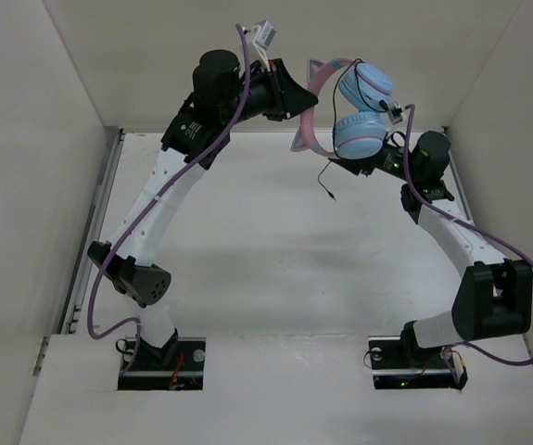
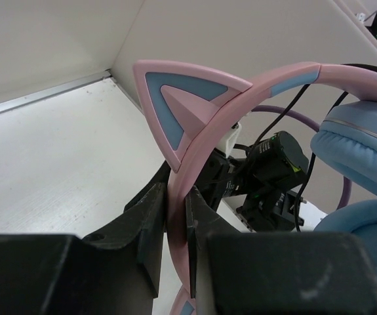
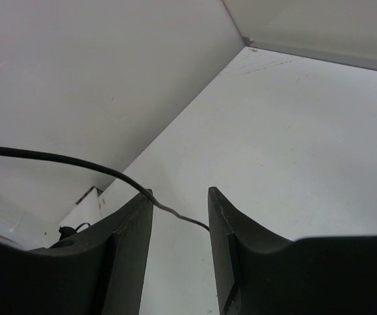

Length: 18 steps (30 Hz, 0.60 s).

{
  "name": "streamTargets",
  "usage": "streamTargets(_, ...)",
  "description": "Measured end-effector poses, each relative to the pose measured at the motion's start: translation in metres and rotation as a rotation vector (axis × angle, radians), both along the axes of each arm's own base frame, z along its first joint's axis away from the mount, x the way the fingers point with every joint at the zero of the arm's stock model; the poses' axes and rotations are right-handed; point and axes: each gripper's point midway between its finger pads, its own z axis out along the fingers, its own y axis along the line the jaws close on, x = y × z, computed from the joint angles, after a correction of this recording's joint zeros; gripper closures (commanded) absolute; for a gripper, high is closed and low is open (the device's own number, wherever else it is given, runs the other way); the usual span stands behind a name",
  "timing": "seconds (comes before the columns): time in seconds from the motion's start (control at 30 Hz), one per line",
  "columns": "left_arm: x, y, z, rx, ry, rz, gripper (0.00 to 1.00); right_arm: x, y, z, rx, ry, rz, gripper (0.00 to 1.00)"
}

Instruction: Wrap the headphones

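The headphones (image 1: pixel 362 111) hang in the air at the back of the table, with light blue ear cups (image 2: pixel 355 141) and a pink cat-ear headband (image 2: pixel 201 138). My left gripper (image 1: pixel 299 100) is shut on the headband; in the left wrist view its gripper (image 2: pixel 177 191) pinches the pink band just below a cat ear. My right gripper (image 1: pixel 354 167) sits just under the ear cups, jaws apart. In the right wrist view the thin black cable (image 3: pixel 63 159) runs across the gap of that open gripper (image 3: pixel 180 197), unpinched. The cable's loose end (image 1: pixel 331 193) dangles above the table.
White walls enclose the table (image 1: pixel 247 269) on the left, back and right. Purple arm cables (image 1: pixel 155 213) loop along both arms. The right arm's wrist (image 2: pixel 277 167) shows close behind the headband in the left wrist view.
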Motion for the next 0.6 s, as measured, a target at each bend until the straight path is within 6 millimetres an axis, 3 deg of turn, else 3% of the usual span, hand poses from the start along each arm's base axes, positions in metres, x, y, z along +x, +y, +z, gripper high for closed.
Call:
streamTargets(0.37, -0.010, 0.002, 0.028, -0.040, -0.055, -0.009, 1.00, 0.001, 0.003, -0.004, -0.001, 0.012, -0.002, 0.56)
streamTargets(0.6, -0.009, 0.002, 0.029, -0.044, -0.054, -0.008, 1.00, -0.015, 0.029, -0.022, -0.003, 0.045, 0.062, 0.63)
